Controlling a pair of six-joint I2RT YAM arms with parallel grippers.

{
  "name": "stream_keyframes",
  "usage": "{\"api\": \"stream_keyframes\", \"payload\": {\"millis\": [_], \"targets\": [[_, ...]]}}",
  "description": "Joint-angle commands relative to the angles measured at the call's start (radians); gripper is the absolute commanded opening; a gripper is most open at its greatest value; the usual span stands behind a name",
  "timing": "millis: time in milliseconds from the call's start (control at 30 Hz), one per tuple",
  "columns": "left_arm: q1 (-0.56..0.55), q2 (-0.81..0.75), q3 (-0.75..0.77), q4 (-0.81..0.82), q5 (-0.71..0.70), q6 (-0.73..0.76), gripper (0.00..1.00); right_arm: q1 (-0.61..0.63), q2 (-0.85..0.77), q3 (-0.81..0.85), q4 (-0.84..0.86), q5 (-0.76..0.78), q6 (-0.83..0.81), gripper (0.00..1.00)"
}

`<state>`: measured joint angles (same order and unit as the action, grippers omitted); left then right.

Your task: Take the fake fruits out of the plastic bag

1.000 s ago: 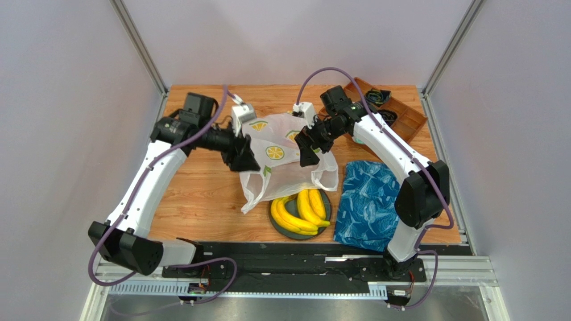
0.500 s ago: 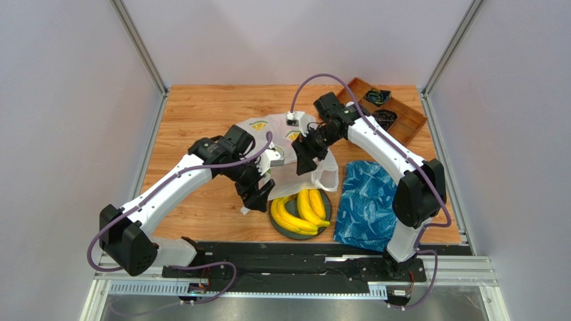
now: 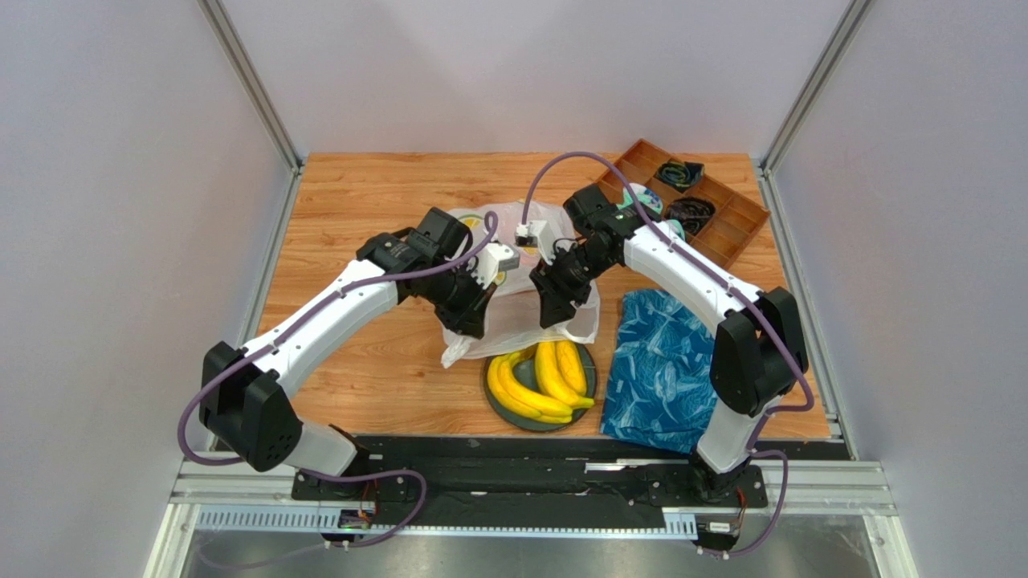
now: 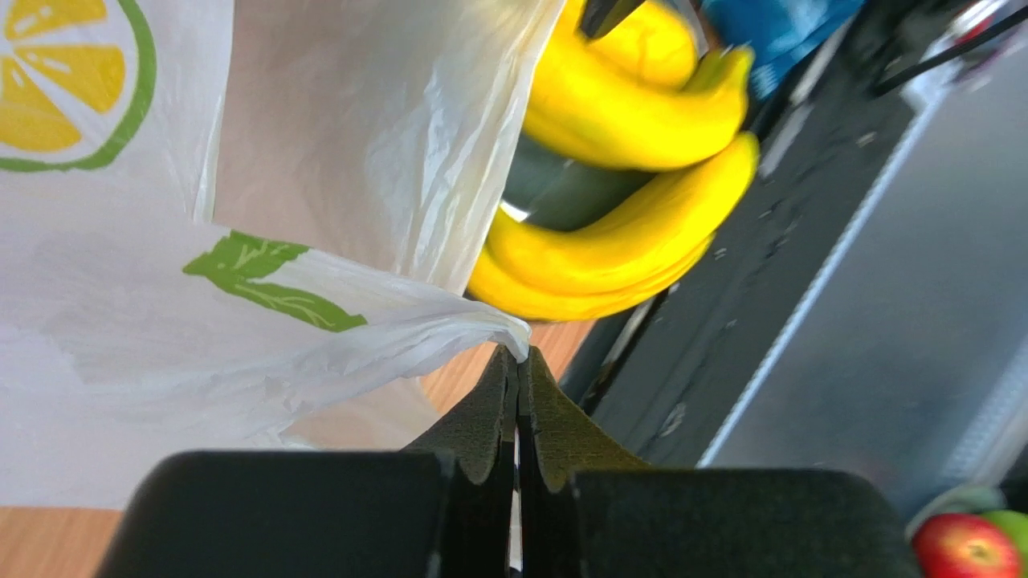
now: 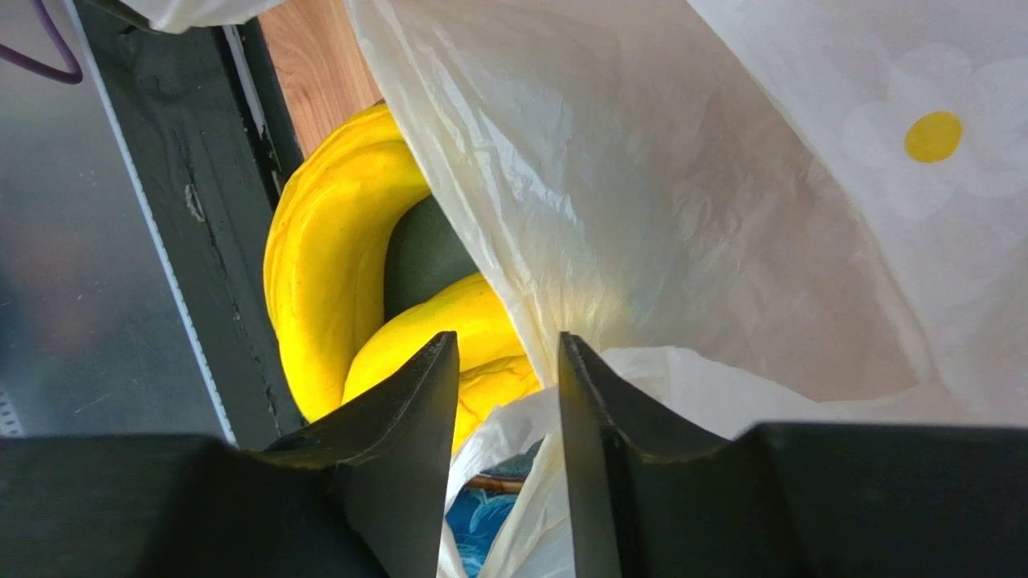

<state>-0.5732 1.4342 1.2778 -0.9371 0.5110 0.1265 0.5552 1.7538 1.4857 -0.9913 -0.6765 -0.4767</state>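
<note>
The white plastic bag [image 3: 521,283] with lemon prints lies bunched in the middle of the table. Its near edge hangs over a bunch of yellow bananas [image 3: 543,376] on a dark plate [image 3: 497,410]. My left gripper [image 3: 473,320] is at the bag's near left edge. In the left wrist view the left gripper [image 4: 517,355] is shut with the bag's [image 4: 362,349] film pinched at its tips, and the bananas [image 4: 628,121] lie beyond. My right gripper [image 3: 556,308] is at the bag's right side. The right gripper [image 5: 507,341] stands partly open around a fold of the bag [image 5: 676,217].
A blue patterned cloth [image 3: 661,367] lies right of the plate. A wooden compartment tray [image 3: 706,214] sits at the back right. A red round fruit [image 4: 959,548] and a greenish piece [image 4: 1009,530] show in the left wrist view's lower right corner. The black front rail [image 3: 543,452] runs below the plate.
My left arm came down to the bag's near left edge and shut on the film. The right gripper came nearer and its jaws narrowed. The bag bunched up.
</note>
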Motion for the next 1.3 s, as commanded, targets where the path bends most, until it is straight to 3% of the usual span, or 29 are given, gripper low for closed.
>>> {"api": "stream_keyframes", "payload": {"millis": [0,267,433,533,733,767,833,933,1067,1267], "targets": [[0.105,-0.02,0.06,0.079,0.304,-0.155,0.0,0.025,-0.027,0.008,0.155,-0.025,-0.045,0.36],[0.182,0.018,0.075,0.233,0.616,-0.341,0.0,0.061,0.079,0.076,0.325,0.124,0.062,0.34],[0.182,0.066,0.101,0.339,0.716,-0.455,0.0,0.063,0.153,0.142,0.345,0.23,0.096,0.35],[0.188,0.094,0.094,0.431,0.774,-0.553,0.0,0.064,0.197,0.173,0.352,0.297,0.118,0.41],[0.194,0.101,0.06,0.472,0.807,-0.602,0.0,0.063,0.233,0.174,0.41,0.442,0.173,0.72],[0.194,0.101,0.055,0.472,0.814,-0.6,0.0,0.064,0.237,0.174,0.416,0.452,0.176,0.84],[0.194,0.1,0.046,0.471,0.819,-0.599,0.0,0.064,0.252,0.176,0.434,0.485,0.185,0.92],[0.194,0.107,0.041,0.472,0.822,-0.59,0.0,0.064,0.297,0.205,0.434,0.506,0.187,0.99],[0.194,0.126,0.041,0.472,0.83,-0.581,0.0,0.061,0.378,0.293,0.431,0.542,0.188,1.0],[0.193,0.137,0.02,0.468,0.837,-0.573,0.0,0.046,0.524,0.444,0.41,0.443,0.184,1.0]]}}
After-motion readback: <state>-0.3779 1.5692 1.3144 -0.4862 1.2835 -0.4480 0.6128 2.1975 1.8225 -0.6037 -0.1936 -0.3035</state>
